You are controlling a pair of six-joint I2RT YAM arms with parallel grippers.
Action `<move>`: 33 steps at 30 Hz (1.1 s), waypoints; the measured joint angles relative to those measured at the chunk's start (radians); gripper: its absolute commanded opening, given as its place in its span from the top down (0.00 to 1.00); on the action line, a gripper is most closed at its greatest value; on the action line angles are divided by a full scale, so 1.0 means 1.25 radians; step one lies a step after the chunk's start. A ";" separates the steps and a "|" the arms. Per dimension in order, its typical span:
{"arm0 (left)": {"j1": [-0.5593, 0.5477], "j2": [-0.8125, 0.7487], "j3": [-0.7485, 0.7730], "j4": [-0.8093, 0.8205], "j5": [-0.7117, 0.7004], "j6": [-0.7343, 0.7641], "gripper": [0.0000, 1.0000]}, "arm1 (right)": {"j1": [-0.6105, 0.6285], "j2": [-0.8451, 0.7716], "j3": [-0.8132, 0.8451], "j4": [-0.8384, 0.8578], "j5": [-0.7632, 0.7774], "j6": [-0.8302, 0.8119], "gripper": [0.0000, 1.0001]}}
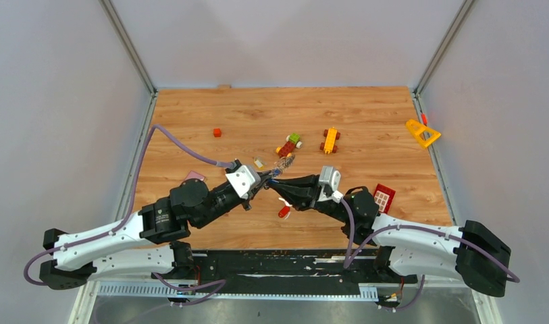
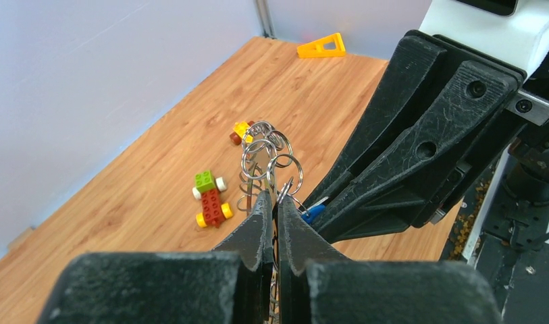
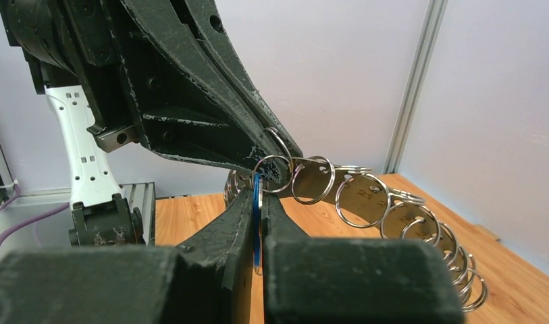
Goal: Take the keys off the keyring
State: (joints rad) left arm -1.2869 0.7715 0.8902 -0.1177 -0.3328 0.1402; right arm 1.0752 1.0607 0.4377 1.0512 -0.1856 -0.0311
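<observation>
The keyring (image 1: 283,162) is held in the air between my two grippers; it is a flat silver ring with several small split rings along its rim (image 3: 366,196). My left gripper (image 2: 275,199) is shut on the keyring's edge (image 2: 261,152). My right gripper (image 3: 259,196) is shut on a blue-headed key (image 3: 257,202) that hangs from a small split ring on the keyring. The blue key also shows in the left wrist view (image 2: 314,211). The grippers meet tip to tip over the table's middle (image 1: 268,183). A red-headed key (image 1: 283,212) lies on the table under the right gripper.
A red-green toy vehicle (image 1: 289,144) and a yellow one (image 1: 331,140) lie behind the grippers. A yellow triangle (image 1: 423,133) is at the far right, a small red block (image 1: 217,132) at the far left, and a red-and-white piece (image 1: 383,197) is by the right arm.
</observation>
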 measured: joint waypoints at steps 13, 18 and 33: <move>0.000 -0.031 -0.038 0.034 -0.018 -0.003 1.00 | 0.002 -0.055 0.024 -0.149 0.047 0.042 1.00; -0.003 -0.041 -0.042 0.038 -0.019 -0.004 1.00 | 0.002 -0.106 0.024 -0.185 0.059 0.041 1.00; -0.023 -0.027 -0.059 0.045 0.000 -0.023 1.00 | 0.012 -0.241 0.015 -0.358 0.059 0.004 1.00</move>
State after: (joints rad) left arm -1.3159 0.7372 0.8162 -0.0616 -0.3328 0.1116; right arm 1.0901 0.7597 0.4568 0.6037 -0.1116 -0.0257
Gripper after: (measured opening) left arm 0.017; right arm 0.047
